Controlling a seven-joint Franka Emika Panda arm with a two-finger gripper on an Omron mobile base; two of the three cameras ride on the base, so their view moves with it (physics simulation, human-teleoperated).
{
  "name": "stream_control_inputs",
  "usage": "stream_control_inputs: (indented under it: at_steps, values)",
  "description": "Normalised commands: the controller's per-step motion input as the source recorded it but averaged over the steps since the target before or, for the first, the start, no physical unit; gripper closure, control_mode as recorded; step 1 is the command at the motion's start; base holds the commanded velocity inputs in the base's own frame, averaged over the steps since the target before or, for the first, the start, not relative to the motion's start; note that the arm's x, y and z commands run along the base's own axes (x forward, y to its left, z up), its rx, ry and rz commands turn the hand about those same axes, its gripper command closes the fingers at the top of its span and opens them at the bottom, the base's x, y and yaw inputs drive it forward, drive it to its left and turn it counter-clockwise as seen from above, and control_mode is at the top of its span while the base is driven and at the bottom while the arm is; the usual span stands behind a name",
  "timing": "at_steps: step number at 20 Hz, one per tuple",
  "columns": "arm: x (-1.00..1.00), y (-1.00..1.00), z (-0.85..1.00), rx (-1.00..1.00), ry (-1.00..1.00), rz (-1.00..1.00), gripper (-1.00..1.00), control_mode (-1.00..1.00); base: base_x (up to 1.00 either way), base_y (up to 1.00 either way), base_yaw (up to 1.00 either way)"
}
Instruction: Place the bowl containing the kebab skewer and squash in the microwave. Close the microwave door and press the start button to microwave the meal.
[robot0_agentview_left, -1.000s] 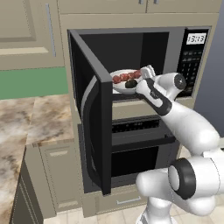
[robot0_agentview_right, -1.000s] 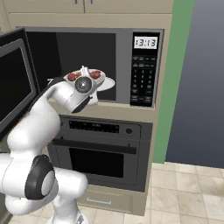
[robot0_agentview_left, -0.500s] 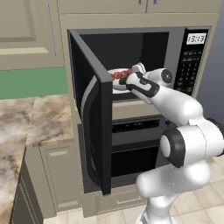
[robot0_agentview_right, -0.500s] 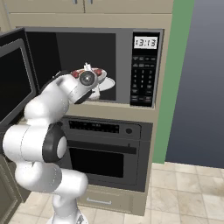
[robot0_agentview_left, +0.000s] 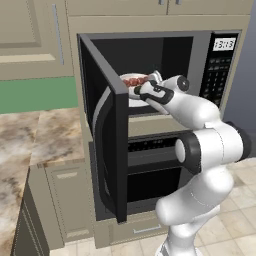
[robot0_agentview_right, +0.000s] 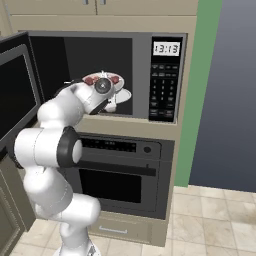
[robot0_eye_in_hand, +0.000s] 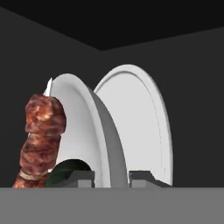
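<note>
The light-grey bowl is inside the open microwave, held a little above the white turntable plate. My gripper is shut on the bowl's near rim. In the rolled hand view the bowl appears edge-on, its rim pinched between my gripper fingertips. The kebab skewer with reddish-brown meat lies in the bowl, and the dark green squash sits beside it. The microwave door stands wide open to the left.
The dark cavity walls surround the bowl closely. The keypad and clock are on the microwave's right. An oven with a horizontal handle is built in below. A marble counter lies left of the door.
My arm has stretched forward and carried the bowl from the cavity's mouth deeper inside, over the turntable plate. The door has not moved.
</note>
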Motion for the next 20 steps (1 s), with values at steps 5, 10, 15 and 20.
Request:
stream_control_inputs:
  at_steps: [5,10,15,20]
  values:
    - [-0.17,0.14,0.19,-0.03,0.0,-0.01,-1.0,-1.0,0.0,0.0,0.0]
    - [-0.64,-0.01,0.42,-0.01,-0.02,-0.02,-1.0,-1.0,0.0,0.0,0.0]
    - [-0.88,0.0,0.36,-0.03,0.0,0.0,-1.0,-1.0,0.0,0.0,0.0]
    - [-1.0,-0.08,0.28,-0.12,-0.02,0.08,-1.0,-1.0,0.0,0.0,0.0]
